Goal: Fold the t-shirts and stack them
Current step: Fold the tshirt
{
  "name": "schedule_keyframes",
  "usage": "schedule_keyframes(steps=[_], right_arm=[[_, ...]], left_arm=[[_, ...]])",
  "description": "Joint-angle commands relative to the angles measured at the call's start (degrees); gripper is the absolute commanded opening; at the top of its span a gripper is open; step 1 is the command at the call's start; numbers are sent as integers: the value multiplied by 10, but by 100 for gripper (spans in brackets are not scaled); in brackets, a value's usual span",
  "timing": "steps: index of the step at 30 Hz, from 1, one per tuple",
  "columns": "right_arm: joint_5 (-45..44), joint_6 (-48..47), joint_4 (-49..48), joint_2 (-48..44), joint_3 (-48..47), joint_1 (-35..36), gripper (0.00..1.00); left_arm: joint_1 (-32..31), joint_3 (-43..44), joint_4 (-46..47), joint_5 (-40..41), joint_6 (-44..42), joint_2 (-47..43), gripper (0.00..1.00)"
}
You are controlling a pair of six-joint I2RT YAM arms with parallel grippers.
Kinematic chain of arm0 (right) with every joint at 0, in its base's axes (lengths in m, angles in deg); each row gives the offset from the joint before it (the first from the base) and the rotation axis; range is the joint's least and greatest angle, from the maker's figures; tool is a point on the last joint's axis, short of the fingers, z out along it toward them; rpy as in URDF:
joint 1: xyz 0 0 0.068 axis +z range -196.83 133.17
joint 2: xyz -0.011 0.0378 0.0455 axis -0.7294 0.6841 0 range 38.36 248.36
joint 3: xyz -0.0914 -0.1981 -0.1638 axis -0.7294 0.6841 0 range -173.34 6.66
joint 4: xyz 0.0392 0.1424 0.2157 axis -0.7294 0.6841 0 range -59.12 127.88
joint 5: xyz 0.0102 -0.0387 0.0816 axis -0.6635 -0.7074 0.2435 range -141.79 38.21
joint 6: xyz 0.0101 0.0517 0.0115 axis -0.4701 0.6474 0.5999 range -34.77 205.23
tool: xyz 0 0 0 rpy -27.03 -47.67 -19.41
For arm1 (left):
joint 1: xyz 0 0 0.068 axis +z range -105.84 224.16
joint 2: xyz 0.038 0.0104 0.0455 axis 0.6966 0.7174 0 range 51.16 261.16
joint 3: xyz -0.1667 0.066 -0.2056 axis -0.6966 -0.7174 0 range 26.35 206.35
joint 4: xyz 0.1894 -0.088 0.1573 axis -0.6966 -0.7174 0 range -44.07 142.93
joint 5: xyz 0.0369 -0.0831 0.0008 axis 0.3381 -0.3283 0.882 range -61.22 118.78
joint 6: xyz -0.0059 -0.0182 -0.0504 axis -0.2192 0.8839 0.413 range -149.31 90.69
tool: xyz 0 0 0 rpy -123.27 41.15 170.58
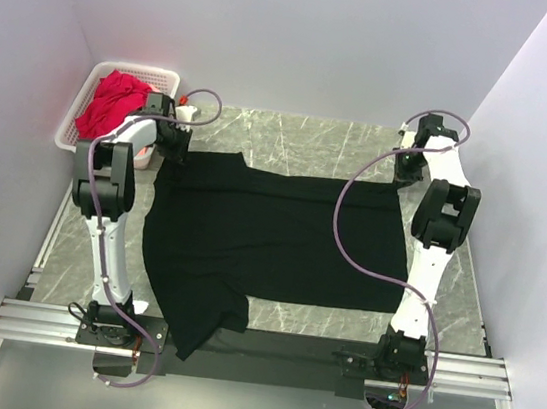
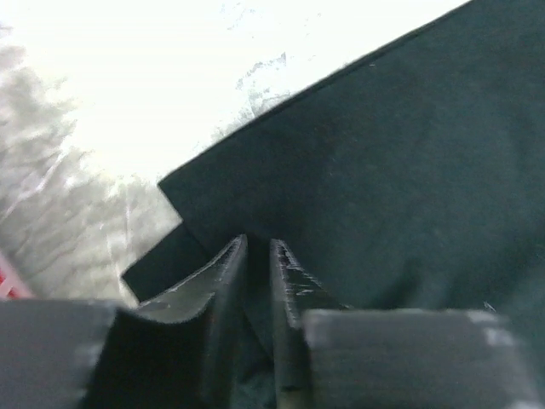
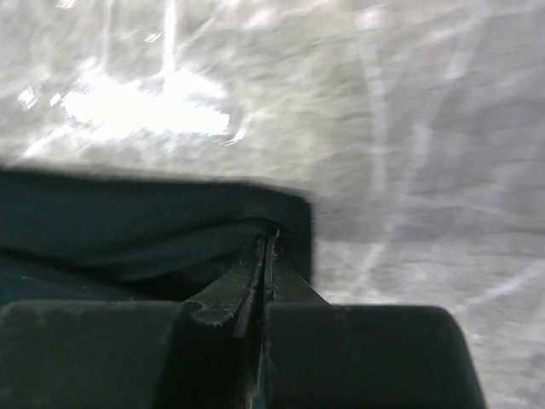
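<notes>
White lattice basket (image 1: 71, 125) at far-left table corner; grey marbled tabletop (image 1: 303, 136); metal rail (image 1: 36, 320) along near edge

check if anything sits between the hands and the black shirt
Nothing visible does. The right hand is shut on the far right corner of the black shirt. The left hand sits right on its far left corner, fingers nearly together.
</notes>
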Motion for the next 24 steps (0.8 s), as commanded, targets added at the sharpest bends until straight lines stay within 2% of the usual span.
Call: schedule_keyframes(steps=[1,3,5,10,12,13,14,15,17,18,19,22,24], right_arm=[[-70,13,-61,-15,-21,-7,0],[-102,8,-83,-15,-23,-7,0],[-120,5,-92,-4,-41,-7,0],[-156,0,-109,23,-81,-6,0],[-156,-9,-107,29,-90,-4,0],[-154,-13,-102,30,-91,-4,0],[-148,-17,-92,24,-87,-3,5],[-142,-22,-92,19,-79,-3,21],[-131,-25,-99,-10,-42,-4,36],[-128,-30,-103,-22,-28,-4,45],[-127,-33,-107,-33,-17,-3,50],[-113,-46,-98,-63,-3,-4,57],[-93,-54,-79,-76,-7,-4,57]], left_arm=[[-6,51,12,7,17,32,17],[-7,75,8,4,24,59,6],[-9,111,10,9,32,75,2],[-9,189,7,9,46,123,1],[-9,204,8,2,51,124,7],[-9,204,21,0,50,119,14],[-9,200,29,-9,49,112,32],[-9,192,39,-14,46,98,40],[-9,190,54,-26,52,88,51],[-9,194,52,-36,52,85,52],[-9,205,50,-38,53,85,52],[-10,209,47,-42,56,78,53],[-9,211,47,-36,52,79,54]])
